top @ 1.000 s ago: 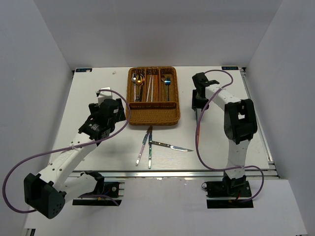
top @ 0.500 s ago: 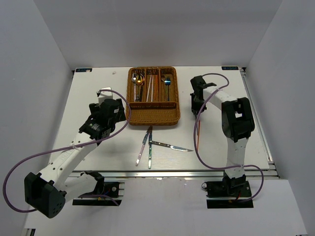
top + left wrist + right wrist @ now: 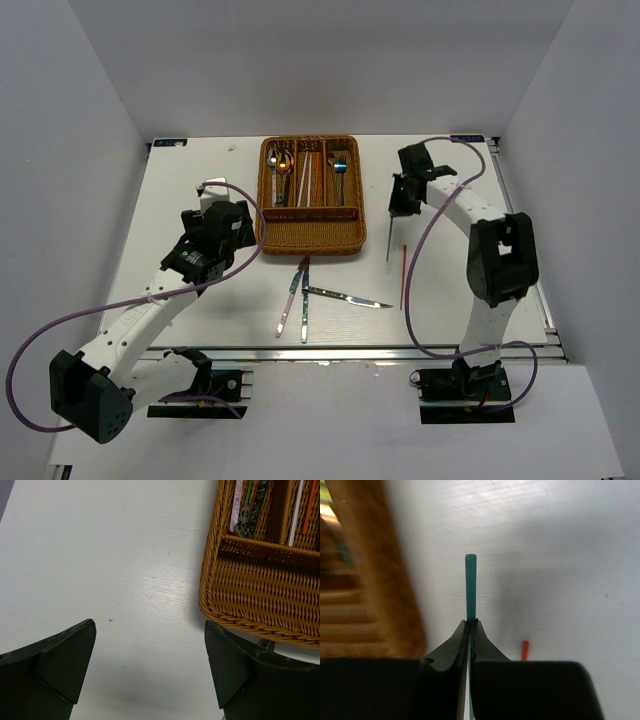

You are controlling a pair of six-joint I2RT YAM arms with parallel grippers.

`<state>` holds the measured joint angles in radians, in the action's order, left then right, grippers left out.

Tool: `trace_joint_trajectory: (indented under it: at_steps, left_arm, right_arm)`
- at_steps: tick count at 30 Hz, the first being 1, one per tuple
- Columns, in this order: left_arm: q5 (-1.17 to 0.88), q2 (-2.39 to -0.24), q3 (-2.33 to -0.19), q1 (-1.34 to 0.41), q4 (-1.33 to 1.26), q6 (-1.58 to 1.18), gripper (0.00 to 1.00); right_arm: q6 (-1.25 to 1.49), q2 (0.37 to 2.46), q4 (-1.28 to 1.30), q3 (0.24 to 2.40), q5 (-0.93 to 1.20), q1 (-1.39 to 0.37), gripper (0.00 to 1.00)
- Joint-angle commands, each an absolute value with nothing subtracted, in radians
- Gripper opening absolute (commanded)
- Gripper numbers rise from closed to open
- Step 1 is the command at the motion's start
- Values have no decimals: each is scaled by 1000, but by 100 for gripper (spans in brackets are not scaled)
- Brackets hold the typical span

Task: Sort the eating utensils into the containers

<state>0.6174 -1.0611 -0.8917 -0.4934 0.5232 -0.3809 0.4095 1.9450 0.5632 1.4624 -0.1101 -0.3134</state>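
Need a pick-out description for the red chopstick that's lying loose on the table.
Find the brown wicker tray, then look right of its near corner on the white table. The red chopstick lies flat there, running front to back. The green chopstick beside it is pinched in the right gripper; the silver knives lie further left.

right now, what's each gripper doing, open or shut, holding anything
Left gripper: open, holding nothing, beside the wicker tray.
Right gripper: shut on the green chopstick.
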Motion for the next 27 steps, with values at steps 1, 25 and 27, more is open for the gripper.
trace_joint_trajectory:
  at_steps: [1,25,27]
  left_arm:
    - [621,-1058,-890,-497,517,-374,98]
    - [609,-1092,-885,-497,512,-377,98]
    - [607,-1088,-885,-497,512,-377,98]
  right_arm:
    - [488,1803,416,1529,27,-308,0]
    - [463,2333,-121,2078,190,-486,0]
    - [440,2339,-104,2072,160,-502,4]
